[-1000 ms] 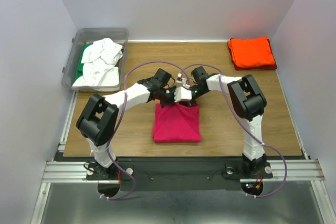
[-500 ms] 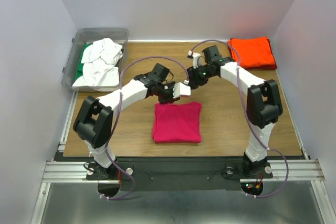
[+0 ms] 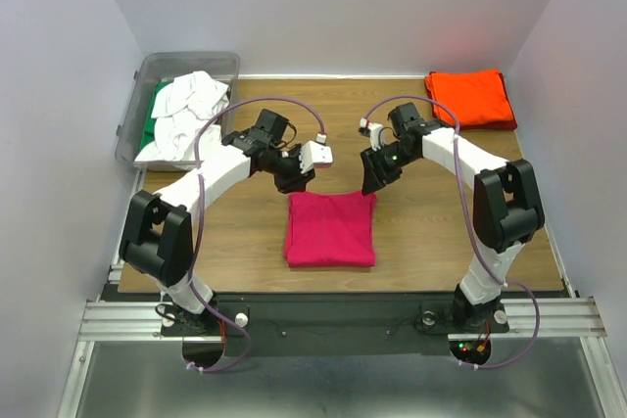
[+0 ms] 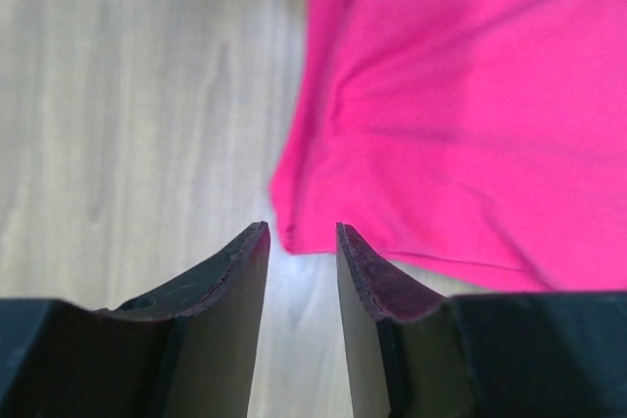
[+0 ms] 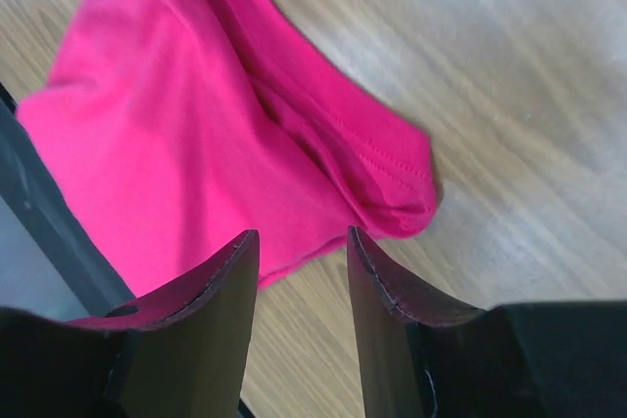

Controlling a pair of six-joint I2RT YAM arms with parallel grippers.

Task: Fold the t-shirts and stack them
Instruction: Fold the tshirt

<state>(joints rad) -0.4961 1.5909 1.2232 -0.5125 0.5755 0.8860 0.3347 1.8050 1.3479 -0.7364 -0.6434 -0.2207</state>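
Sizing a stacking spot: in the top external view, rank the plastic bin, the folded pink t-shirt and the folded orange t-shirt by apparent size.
Largest: plastic bin.
Then pink t-shirt and orange t-shirt: nearly alike, and the orange one lies farther from the camera, so unranked.

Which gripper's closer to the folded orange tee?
Right. The right gripper is by the far right corner of the pink t-shirt, diagonally near-left of the orange t-shirt; left gripper is by the far left corner, farther off.
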